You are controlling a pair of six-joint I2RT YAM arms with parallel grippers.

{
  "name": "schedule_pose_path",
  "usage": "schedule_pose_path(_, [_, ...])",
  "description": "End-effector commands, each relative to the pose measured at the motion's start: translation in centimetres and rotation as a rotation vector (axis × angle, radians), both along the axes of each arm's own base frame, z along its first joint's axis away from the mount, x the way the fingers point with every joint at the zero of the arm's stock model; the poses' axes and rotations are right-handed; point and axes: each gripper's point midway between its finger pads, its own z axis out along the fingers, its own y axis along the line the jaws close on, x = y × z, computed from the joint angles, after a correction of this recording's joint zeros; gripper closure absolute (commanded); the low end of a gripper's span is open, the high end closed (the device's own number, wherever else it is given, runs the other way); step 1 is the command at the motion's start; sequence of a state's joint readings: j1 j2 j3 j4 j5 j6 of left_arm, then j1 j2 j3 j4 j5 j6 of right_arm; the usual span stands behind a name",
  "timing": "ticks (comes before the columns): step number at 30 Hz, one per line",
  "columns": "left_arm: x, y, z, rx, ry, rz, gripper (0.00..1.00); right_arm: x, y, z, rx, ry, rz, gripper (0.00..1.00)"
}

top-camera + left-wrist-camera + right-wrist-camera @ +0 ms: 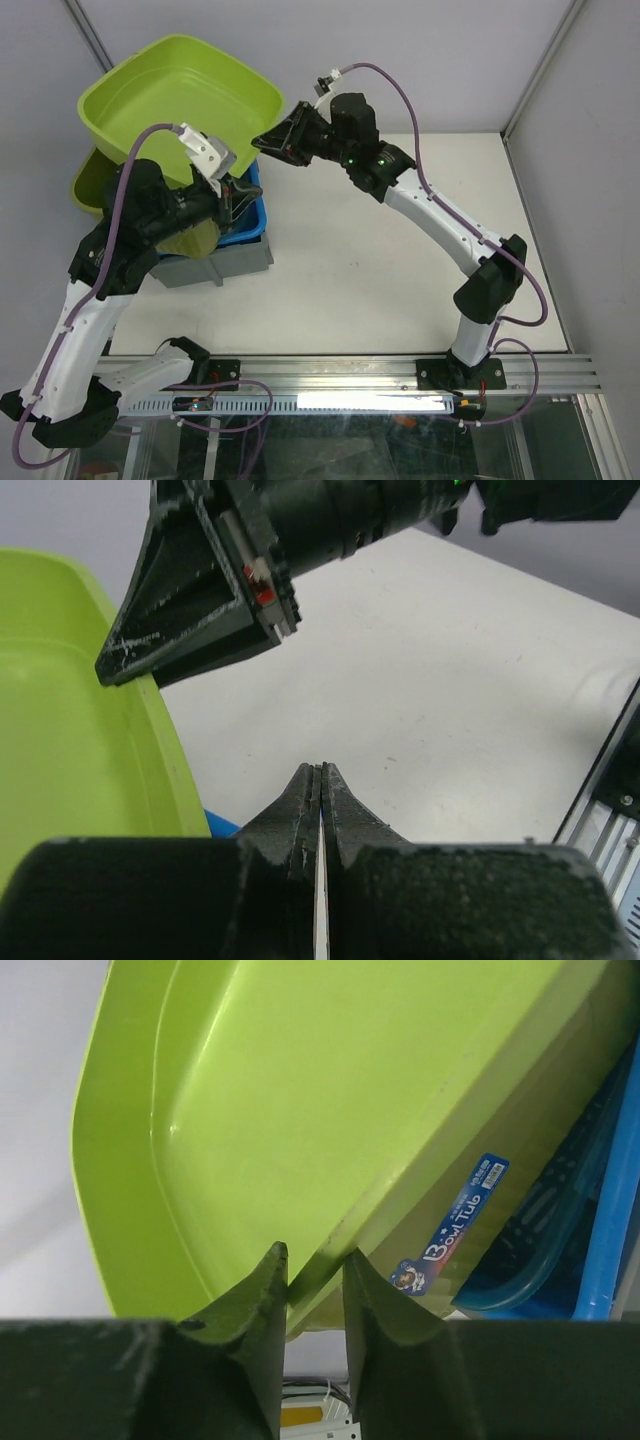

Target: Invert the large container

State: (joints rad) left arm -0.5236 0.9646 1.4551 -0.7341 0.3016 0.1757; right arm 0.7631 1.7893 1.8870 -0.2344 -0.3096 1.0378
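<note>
— While the top camera looks down, where's the glossy green tub [180, 90]?
— Tilted up far left by a blue crate [262, 222], with the right gripper [262, 142] at its rounded rim.
— Wrist views?
— Left: the left gripper [320, 780], matte black, is closed tight on nothing. Right: fingers [265, 1300] pinch the smooth rim.

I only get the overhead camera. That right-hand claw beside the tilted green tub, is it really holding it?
Observer: Yes. Its wrist camera shows the rim of the green tub pinched between the two fingers of the right gripper.
Operator: Is the other claw holding anything?
Observer: No. In its own camera the left gripper is shut, fingers pressed together on nothing.
Operator: Is there anything on the outside of the tub?
Observer: A blue sticker on the outer wall. It seems to read "Bowl Tub".
</note>
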Motion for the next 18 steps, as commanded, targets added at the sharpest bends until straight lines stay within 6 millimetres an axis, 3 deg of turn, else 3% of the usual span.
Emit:
schedule_pose_path(1, [-2.5,-0.4,6.3,-0.135,-0.110,-0.075,1.00,-1.2,1.4,-3.3,-0.077,0.024,0.104,0.82])
schedule_pose_path(4, [-4.5,-0.2,9.5,-0.215,-0.172,-0.118,1.00,-1.2,1.9,-3.8,-0.076,0.028,0.127,0.99])
schedule_pose_path(11, [-6.8,2.3,14.6,-0.349,-0.278,-0.057,1.00,-1.0,1.1,-3.8,-0.086,-0.005,0.095,1.00])
schedule_pose_path(14, [-6.8,3.0,15.4,-0.379,-0.285,-0.014,1.00,-0.9,0.2,-3.6,-0.087,-0.029,0.062,1.00])
schedule_pose_path(18, [-6.2,3.1,15.0,-0.384,-0.268,0.010,1.00,-0.9,-1.6,-3.6,-0.076,-0.034,0.009,1.00])
